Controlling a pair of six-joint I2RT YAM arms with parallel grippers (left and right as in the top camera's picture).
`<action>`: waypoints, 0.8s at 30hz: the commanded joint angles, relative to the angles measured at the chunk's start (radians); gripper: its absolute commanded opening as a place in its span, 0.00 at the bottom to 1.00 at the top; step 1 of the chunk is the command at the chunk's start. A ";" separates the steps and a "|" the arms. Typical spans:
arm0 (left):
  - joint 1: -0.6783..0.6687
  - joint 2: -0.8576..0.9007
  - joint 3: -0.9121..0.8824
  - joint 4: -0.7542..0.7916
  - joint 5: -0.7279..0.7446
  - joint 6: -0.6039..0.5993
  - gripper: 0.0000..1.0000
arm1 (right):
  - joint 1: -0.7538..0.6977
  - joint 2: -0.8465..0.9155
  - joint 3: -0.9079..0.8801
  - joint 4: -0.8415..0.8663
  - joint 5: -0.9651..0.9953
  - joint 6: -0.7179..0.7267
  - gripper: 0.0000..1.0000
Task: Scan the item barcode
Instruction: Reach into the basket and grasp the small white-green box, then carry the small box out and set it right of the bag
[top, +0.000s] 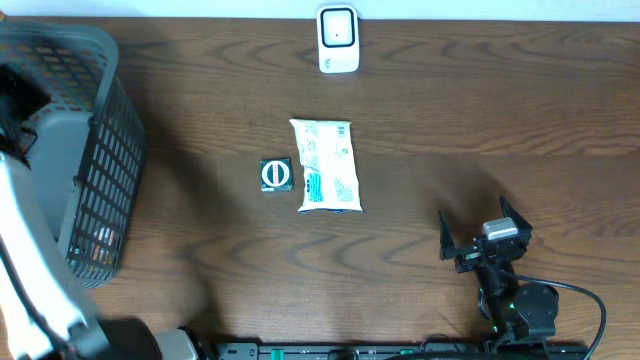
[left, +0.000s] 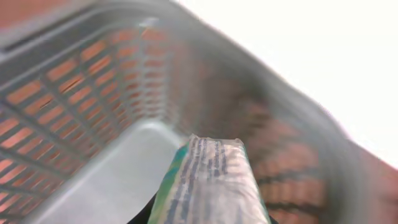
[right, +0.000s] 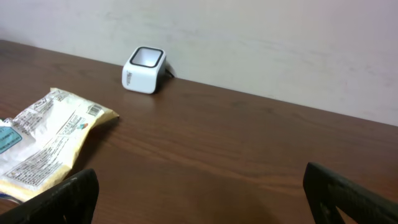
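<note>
As the basket (left: 74, 87) surrounds it, the left claw (left: 206, 216) pinches a packet (left: 211, 177).

Dark wooden table (top: 420, 110), grey basket (top: 100, 150) left, white scanner (top: 338, 40) far edge, white packet (top: 325, 165) beside small box (top: 275, 175)

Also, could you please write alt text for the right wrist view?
A white scanner stands at the far edge of a wooden table, by a wall. A yellowish packet lies at left; the right gripper, jaws open, frames the bottom corners.
</note>
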 joint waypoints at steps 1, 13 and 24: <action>-0.106 -0.105 0.003 -0.035 0.121 -0.029 0.20 | 0.007 -0.005 -0.001 -0.004 0.000 0.011 0.99; -0.725 0.044 -0.008 -0.140 0.121 -0.251 0.20 | 0.007 -0.005 -0.001 -0.004 0.000 0.011 0.99; -1.094 0.394 -0.008 0.072 0.121 -0.419 0.21 | 0.007 -0.005 -0.001 -0.004 0.000 0.011 0.99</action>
